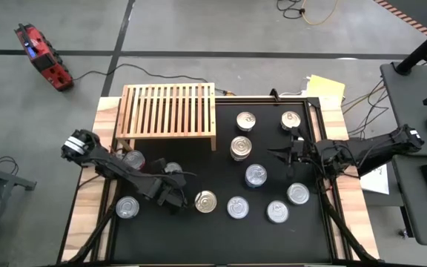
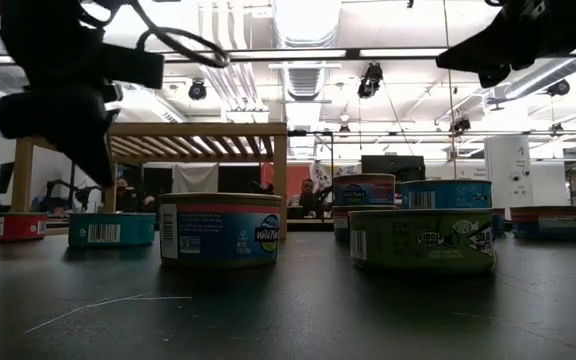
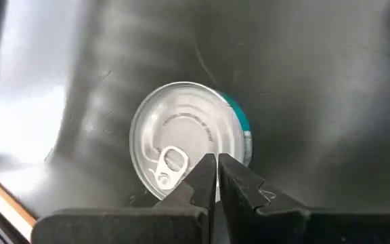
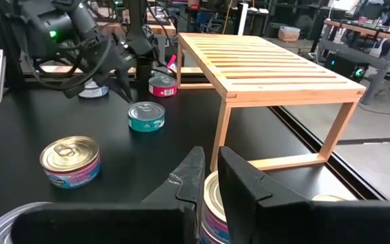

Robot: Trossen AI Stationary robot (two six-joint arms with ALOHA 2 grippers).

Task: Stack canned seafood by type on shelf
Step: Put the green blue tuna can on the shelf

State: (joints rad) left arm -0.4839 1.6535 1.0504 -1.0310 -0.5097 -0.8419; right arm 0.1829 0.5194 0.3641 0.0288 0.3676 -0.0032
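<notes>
Left wrist view: a silver-lidded tin [image 3: 189, 141] with a teal label sits upright on the black desk [image 3: 317, 88], directly beneath the left tool [image 3: 217, 177], whose two fingers are pinched together with nothing between them. From above, that tin [image 1: 172, 170] lies in front of the middle of the shelf, with a red-labelled tin [image 1: 133, 159] just beside it and another silver tin [image 1: 127, 207] closer to the desk's near edge. The wooden shelf [image 1: 167, 108] stands at the back left, its slatted top bare of tins; the rest of the tins are spread across the middle and right of the desk, among them a gold-lidded tin [image 1: 206, 201] and a two-high stack [image 1: 242, 147]. The right tool [image 1: 282, 154] hovers over the right half, fingers nearly closed and empty, to the right of that stack.

The step in hand looks like picking up the teal tin. To do it well, the left tool should open wider than the lid, centre over the tin, descend so the fingers straddle the wall rather than the pull tab, then close and lift straight up, keeping clear of the red tin alongside.
</notes>
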